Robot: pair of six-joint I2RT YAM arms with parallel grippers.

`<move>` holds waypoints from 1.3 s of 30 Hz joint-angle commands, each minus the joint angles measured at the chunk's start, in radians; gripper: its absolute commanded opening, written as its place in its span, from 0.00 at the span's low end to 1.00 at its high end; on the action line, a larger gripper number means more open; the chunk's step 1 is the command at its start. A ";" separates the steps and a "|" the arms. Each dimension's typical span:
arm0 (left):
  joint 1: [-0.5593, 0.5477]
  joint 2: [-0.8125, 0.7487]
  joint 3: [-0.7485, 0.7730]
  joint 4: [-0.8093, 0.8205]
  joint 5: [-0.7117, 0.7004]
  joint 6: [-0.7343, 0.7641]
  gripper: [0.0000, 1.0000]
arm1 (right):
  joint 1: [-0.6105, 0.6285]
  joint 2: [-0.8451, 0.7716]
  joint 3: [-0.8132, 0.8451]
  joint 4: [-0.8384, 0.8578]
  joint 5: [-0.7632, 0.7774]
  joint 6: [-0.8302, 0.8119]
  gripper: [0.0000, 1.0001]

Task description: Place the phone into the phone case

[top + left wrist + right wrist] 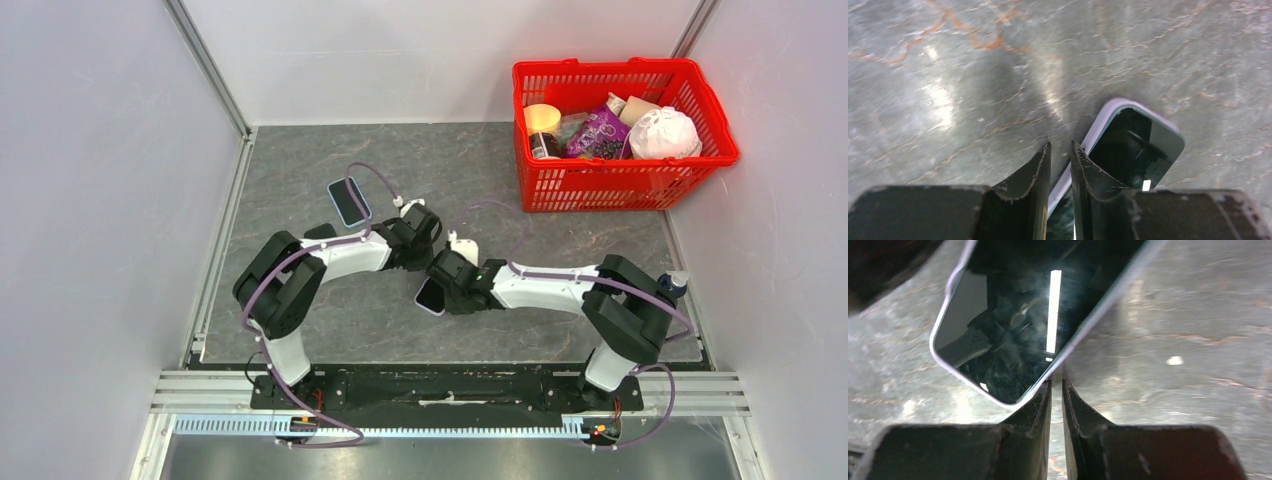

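**Left gripper [1060, 145] over the phone [1135, 147]; right gripper [1056, 382] at its edge**

The left gripper's jaws were drawn narrow, and the phone case's lavender edge showed through the slit between them, beneath the fingers. The right gripper's jaws stood narrower still, with their tips against another edge of the phone. Whether it truly gripped could not be told. The phone, glossy dark face up, sat between the two grippers near the middle of the grey table [560, 250]. The phone case [349, 201] was around the phone; another phone lay flat farther back and to the left. A red basket [625, 190] of goods stood in the far right corner.
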State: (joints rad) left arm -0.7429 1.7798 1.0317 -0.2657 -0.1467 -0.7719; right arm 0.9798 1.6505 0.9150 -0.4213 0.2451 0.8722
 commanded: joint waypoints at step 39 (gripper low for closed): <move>-0.010 -0.504 -0.363 0.011 0.028 -0.057 0.44 | -0.268 0.031 0.001 0.243 -0.157 -0.221 0.82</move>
State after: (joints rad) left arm -0.7574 1.3457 0.7319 -0.2516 -0.1040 -0.7605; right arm 0.7097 1.6569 0.9066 -0.2352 0.1360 0.6445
